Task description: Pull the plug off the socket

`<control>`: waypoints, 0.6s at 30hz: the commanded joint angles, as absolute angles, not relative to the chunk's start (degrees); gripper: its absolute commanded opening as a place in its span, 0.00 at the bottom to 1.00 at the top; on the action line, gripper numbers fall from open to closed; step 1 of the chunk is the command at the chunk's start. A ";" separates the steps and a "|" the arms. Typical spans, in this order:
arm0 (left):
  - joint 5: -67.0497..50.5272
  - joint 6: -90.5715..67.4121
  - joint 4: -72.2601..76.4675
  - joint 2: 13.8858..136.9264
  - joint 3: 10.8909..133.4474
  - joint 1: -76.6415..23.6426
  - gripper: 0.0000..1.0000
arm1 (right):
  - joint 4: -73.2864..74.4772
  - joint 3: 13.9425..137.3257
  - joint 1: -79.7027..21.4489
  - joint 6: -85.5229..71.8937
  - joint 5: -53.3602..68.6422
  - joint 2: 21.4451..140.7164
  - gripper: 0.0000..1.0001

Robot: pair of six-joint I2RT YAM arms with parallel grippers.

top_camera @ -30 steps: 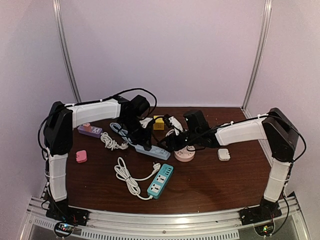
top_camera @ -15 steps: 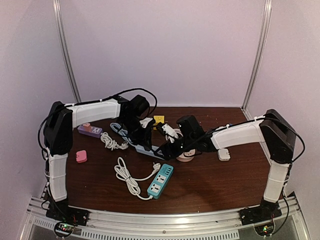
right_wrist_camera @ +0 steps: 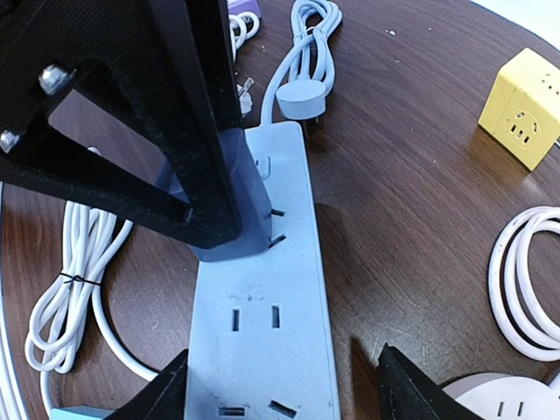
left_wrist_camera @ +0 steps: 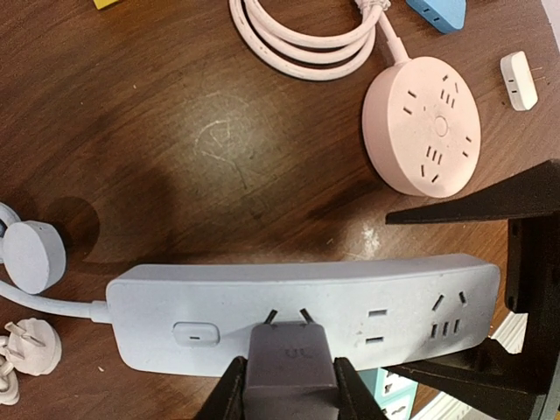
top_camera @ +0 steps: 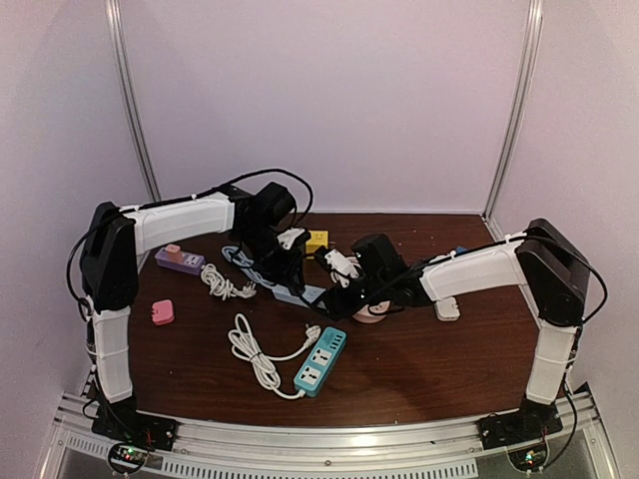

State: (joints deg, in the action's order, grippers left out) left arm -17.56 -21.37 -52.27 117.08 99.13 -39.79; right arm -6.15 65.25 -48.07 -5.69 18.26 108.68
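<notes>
Top view: fixed, high behind both arms (top_camera: pixel 180 220), facing forward and down over the whole desk (top_camera: pixel 419 369) to the back wall (top_camera: pixel 329 100). Left wrist view: close, straight down on the blue strip (left_wrist_camera: pixel 350 297), with the left pincer (left_wrist_camera: pixel 289 389) and plug (left_wrist_camera: pixel 289 363) at its bottom edge. Right wrist view: close, oblique along that same strip; all three views share it.

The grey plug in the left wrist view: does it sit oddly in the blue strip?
No. The grey plug, pinched in the left claw, sits against the pale blue power strip, with no pins showing. The right claw straddles the strip's end. Nothing looks broken or spilled.
</notes>
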 commanded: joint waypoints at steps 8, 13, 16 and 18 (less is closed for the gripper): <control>-22.46 -19.70 -50.47 114.51 100.76 -39.55 0.19 | -6.44 65.92 -49.34 -6.34 17.76 109.88 0.17; -22.63 -19.34 -50.53 114.45 103.22 -39.46 0.19 | -1.16 68.03 -50.21 -4.91 13.07 111.30 0.00; -21.97 -18.72 -51.82 114.56 104.94 -39.46 0.19 | 1.96 68.59 -50.26 -4.31 10.99 112.11 0.00; -20.70 -18.16 -53.90 114.99 106.34 -39.39 0.19 | 3.13 68.11 -50.26 -4.16 9.67 112.30 0.00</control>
State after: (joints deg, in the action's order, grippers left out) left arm -17.76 -19.79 -54.33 117.01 100.92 -39.11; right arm -3.92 68.16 -49.91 -5.06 15.79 109.58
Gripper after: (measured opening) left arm 0.293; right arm 0.460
